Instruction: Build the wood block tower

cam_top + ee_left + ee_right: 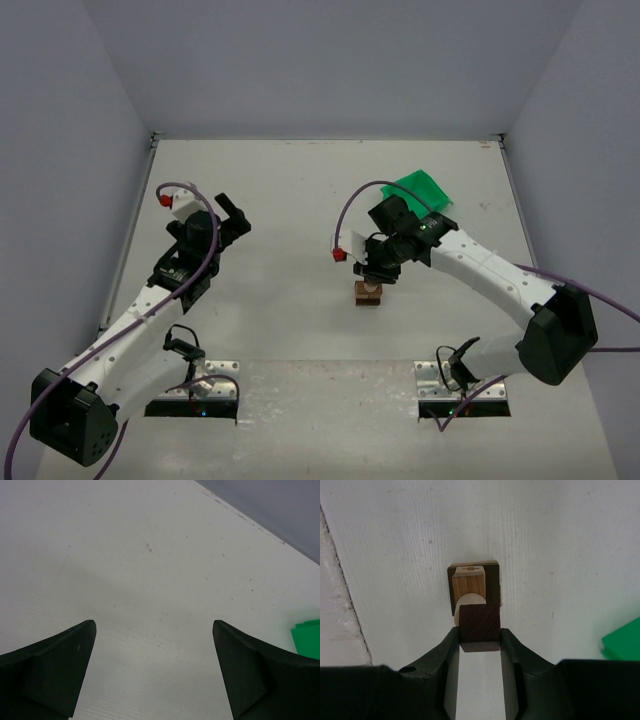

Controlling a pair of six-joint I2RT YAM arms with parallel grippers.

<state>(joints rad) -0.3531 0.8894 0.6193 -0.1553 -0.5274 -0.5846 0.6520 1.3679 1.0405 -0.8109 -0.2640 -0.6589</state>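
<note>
Just above the wood block tower [369, 293] on the table [300, 190], the right gripper [479, 641] pinches a dark brown cube [479, 622] over the tower's pale cylinder [465, 603], tan block [468, 584] and dark base [493, 582]. Well left of the tower, the left gripper [153, 626] hangs with jaws wide and empty; beyond the tower sits a green bin [422, 190]

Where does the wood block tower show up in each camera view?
Top external: wood block tower just right of centre, under the right gripper.
Left wrist: absent.
Right wrist: centre, beyond the gripped dark block.
Shared landmark: green bin, right edge in both wrist views.
</note>
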